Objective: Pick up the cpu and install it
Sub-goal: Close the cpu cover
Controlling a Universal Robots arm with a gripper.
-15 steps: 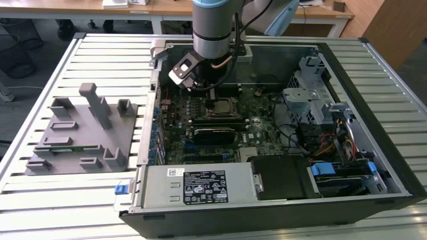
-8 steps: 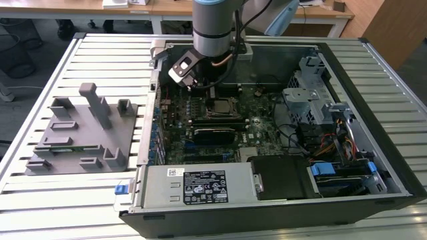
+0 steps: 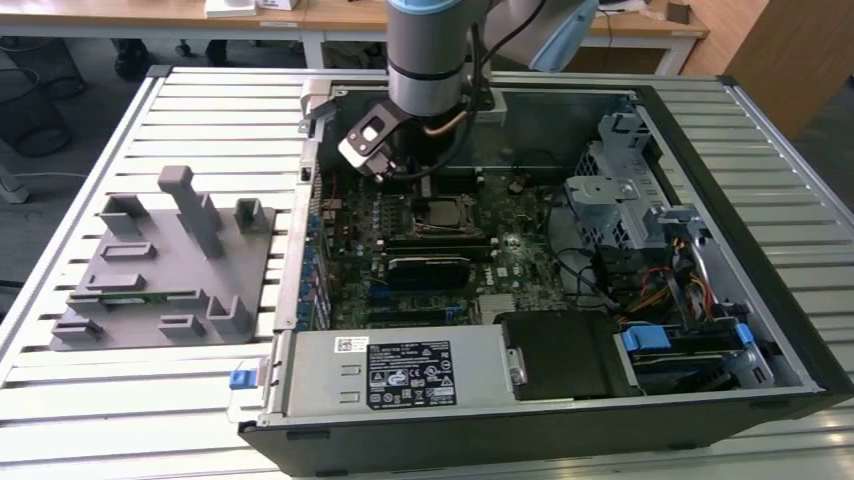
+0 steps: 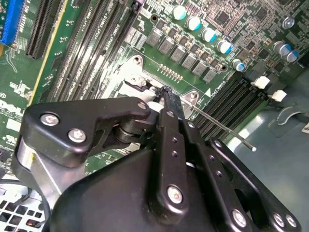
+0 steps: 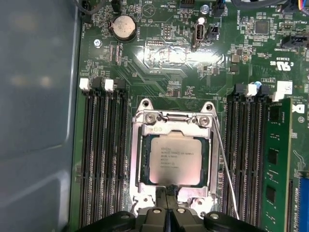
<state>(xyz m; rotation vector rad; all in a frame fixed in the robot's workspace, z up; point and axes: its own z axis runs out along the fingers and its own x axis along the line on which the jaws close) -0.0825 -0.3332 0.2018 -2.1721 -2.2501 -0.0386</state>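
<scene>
Cpu (image 5: 175,159): lies flat, silver lid up, inside the metal socket frame (image 5: 141,159) on the green board (image 5: 178,63). Being square, has no long axis; lines up its edges with the black memory slots (image 5: 104,159) flanking the socket on both sides. Carries rows of print running across those slots, letter feet toward the gripper (image 5: 168,212). Sits, in the exterior view, near the middle of the board, inside the open case (image 3: 747,250), just beside the lower end of the arm (image 3: 434,60).

Gripper: hangs low over the frame edge opposite the two frame screws (image 5: 149,116), just beside the cpu's nearest edge. Closed, fingertips pressed together with only a hairline seam between, nothing visible clamped there. Cannot tell whether touching the frame. Points its tip down at the socket in the second wrist view.

Lever (image 5: 226,169): thin wire, slanting along one side of the frame, between it and the slots next to a green memory module (image 5: 277,164). Ends free, clear of the frame, in the second wrist view.

Coin battery (image 5: 123,26): flat on the board, well apart from the socket, beyond the screw edge.

Grey fixture (image 3: 160,270): on the slatted tabletop (image 3: 80,420), at the exterior view's left of the case, well apart from the gripper.
</scene>
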